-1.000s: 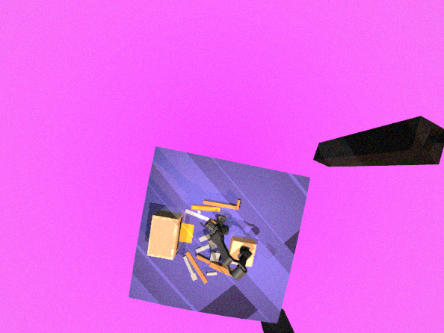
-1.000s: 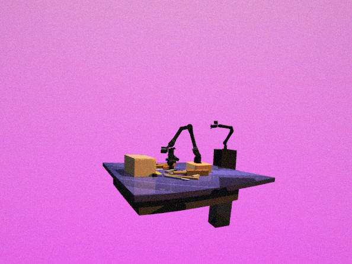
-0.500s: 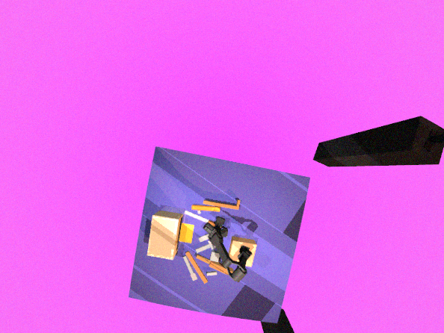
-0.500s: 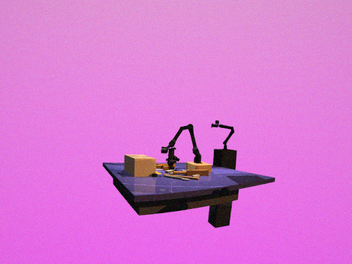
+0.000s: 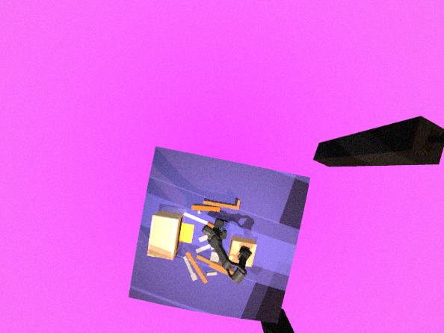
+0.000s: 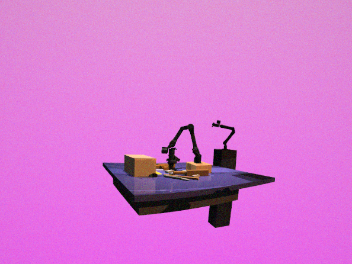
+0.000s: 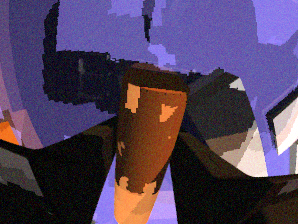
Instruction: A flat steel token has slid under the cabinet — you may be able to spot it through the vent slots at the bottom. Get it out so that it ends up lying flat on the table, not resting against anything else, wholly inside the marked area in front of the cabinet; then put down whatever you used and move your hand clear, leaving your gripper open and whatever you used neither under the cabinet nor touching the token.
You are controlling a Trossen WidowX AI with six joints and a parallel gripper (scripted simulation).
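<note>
Tool (image 7: 145, 127) shut on rounded, smooth orange hndl (image 7: 142, 150); cab. (image 5: 164, 236) (image 6: 140, 166) boxy, tan.

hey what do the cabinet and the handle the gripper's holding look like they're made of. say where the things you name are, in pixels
The cabinet (image 5: 164, 236) (image 6: 140, 166) looks like pale, unvarnished wood or board: plain tan faces, with no clear grain. The handle (image 7: 145, 135) in the gripper (image 7: 145, 127) could be painted wood or plastic: smooth, rounded and orange-brown, with hard-edged bright patches that may be just light. Neither material is certain.
</note>
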